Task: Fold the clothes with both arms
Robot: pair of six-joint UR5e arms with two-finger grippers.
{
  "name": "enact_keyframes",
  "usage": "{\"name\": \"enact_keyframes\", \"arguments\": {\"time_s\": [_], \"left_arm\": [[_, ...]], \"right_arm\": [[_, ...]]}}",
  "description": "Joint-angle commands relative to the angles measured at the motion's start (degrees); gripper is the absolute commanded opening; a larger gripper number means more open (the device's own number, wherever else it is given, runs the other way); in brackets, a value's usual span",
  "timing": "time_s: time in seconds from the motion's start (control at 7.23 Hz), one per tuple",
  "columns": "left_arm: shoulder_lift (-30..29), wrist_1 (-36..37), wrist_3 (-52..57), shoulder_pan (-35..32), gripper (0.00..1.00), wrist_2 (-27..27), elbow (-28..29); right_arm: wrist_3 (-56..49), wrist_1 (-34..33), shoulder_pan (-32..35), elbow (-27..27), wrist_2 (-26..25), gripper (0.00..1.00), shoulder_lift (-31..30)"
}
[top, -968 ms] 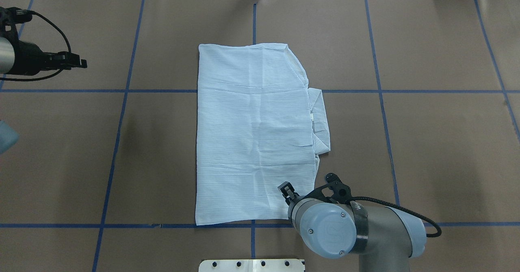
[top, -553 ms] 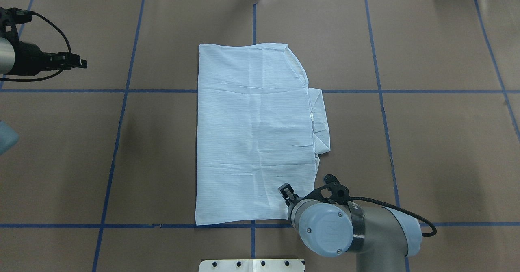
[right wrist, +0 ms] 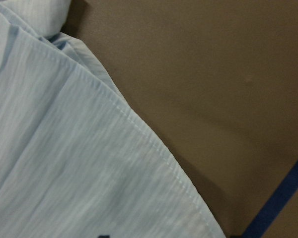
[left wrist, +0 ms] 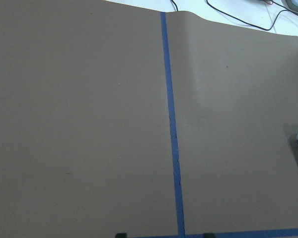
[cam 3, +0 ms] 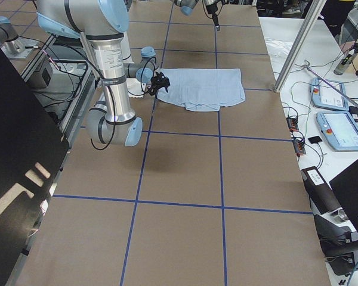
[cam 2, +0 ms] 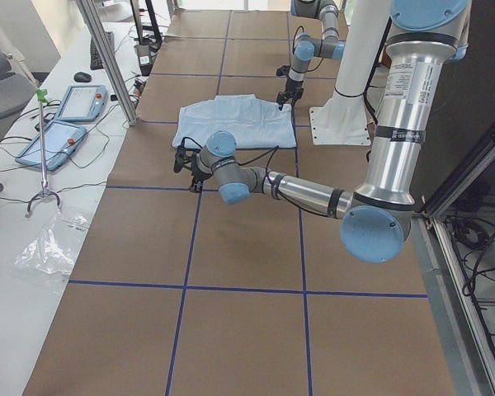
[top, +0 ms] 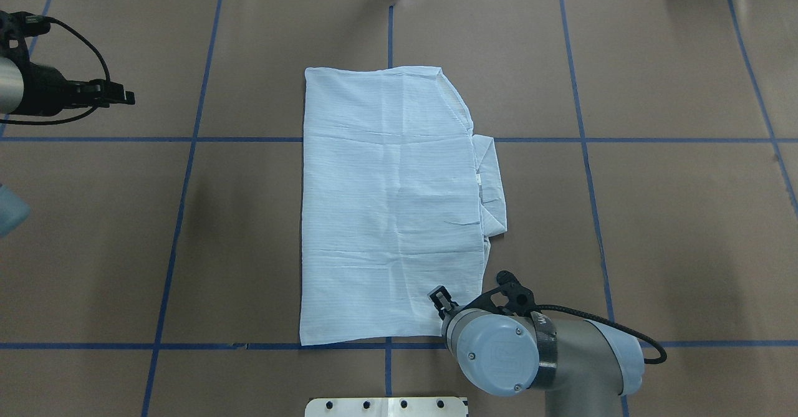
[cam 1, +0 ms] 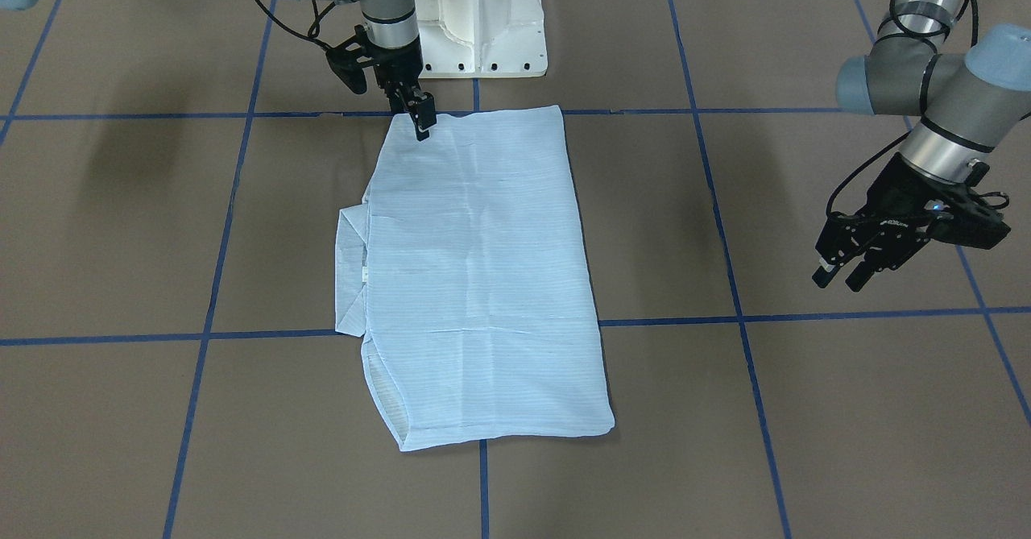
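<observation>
Brown paper with blue tape lines covers my table [top: 654, 230]. At its middle a pale-blue shirt [top: 386, 205] lies flat, folded to a rectangle, its collar [top: 491, 186] poking toward the right end. My right gripper [cam 1: 421, 124] is at the shirt's corner nearest the robot's edge; its jaws stand wide open. My left gripper [cam 1: 838, 271] hovers near the left end, jaws apart, well apart from the shirt.
</observation>
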Motion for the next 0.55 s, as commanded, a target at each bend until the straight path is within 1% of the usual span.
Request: {"name": "enact_keyframes", "arguments": {"time_s": [0.0, 0.14, 0.41], "left_arm": [[0.00, -0.15, -0.78, 0.03, 0.60, 0.00, -0.04], [0.00, -0.15, -0.78, 0.03, 0.60, 0.00, -0.04], [0.00, -0.15, -0.78, 0.03, 0.60, 0.00, -0.04]], "right_arm": [[0.01, 0.00, -0.31, -0.05, 0.12, 0.85, 0.00], [-0.08, 0.00, -0.31, -0.05, 0.12, 0.80, -0.09], [-0.17, 0.00, -0.31, -0.05, 0.47, 0.79, -0.09]]}}
